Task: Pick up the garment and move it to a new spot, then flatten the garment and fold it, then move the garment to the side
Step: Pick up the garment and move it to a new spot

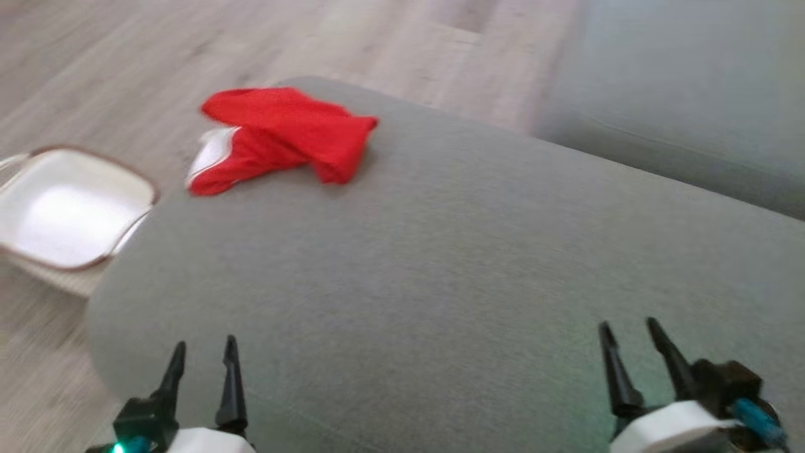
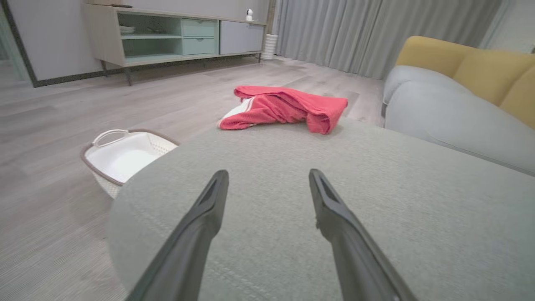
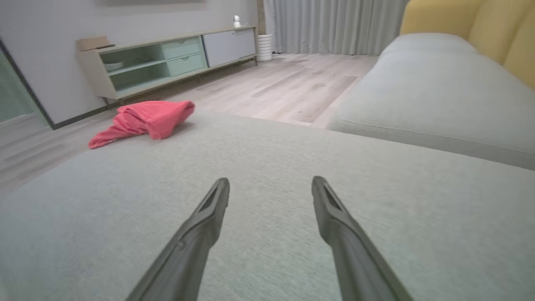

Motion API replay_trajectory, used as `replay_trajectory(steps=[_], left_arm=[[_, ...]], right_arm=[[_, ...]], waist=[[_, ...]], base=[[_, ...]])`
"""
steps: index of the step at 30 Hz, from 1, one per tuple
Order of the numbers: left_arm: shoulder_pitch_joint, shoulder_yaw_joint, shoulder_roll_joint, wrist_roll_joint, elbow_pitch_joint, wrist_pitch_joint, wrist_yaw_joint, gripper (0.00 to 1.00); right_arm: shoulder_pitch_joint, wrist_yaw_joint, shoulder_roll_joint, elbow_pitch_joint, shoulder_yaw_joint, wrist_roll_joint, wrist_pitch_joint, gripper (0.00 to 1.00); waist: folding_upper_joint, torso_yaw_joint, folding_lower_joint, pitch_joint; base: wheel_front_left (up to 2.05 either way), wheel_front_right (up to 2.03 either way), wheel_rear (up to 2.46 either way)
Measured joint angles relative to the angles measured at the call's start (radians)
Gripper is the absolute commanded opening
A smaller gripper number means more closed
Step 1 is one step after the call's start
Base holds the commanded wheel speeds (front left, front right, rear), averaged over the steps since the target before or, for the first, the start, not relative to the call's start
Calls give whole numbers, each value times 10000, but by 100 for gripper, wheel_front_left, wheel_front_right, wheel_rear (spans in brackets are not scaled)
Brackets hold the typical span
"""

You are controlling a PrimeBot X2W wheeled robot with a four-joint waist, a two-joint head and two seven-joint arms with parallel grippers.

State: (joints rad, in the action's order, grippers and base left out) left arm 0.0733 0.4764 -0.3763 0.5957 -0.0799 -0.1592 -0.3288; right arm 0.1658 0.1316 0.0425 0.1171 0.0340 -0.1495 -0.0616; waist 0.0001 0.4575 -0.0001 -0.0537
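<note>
Grey fabric ottoman (image 1: 440,251) in living room, wood floor around. Red garment (image 1: 283,135) crumpled at far left corner, white trim showing, close to edge (white laundry basket (image 1: 69,214) on floor just beside). Left gripper (image 1: 205,343) and right gripper (image 1: 627,324) both spread, empty, at near edge, well apart from garment. Step, as judged: first pickup, not yet begun. Next move: long reach forward-left, pinch bunched cloth. No brand or writing legible.

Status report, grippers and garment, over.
Left gripper open, empty. Right gripper open, empty. Red garment crumpled, far left edge of ottoman. Nothing in the way.
</note>
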Motion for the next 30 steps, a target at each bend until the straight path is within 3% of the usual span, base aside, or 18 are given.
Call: replay_trajectory(steps=[5, 14, 22, 26, 30], left_arm=[[316, -238, -105, 2, 370, -96, -230, 100], [338, -242, -357, 0, 725, -12, -230, 100], [-786, -1195, -1440, -100, 2303, 368, -228, 100], [-2921, -1653, -2435, -412, 2694, 811, 336, 100], [-5335, -1793, -2853, -407, 2426, 1457, 1124, 100]], right_arm=[[-539, 0, -8, 77, 372, 0, 4, 100], [-576, 0, -8, 127, 259, 12, 13, 100], [-1123, 0, -8, -968, 121, 945, 750, 100], [-2148, 0, 10, -1816, 228, 1308, 1214, 100], [-2806, 0, 33, -2560, 579, 1613, 1565, 100]], waist=[[0, 445, 1, 191], [0, 445, 1, 176], [0, 139, 1, 782], [0, -256, 2, 1579], [-1, -772, 4, 2372]], base=[[0, 0, 0], [0, 0, 0], [0, 0, 0], [0, 0, 0], [0, 0, 0]])
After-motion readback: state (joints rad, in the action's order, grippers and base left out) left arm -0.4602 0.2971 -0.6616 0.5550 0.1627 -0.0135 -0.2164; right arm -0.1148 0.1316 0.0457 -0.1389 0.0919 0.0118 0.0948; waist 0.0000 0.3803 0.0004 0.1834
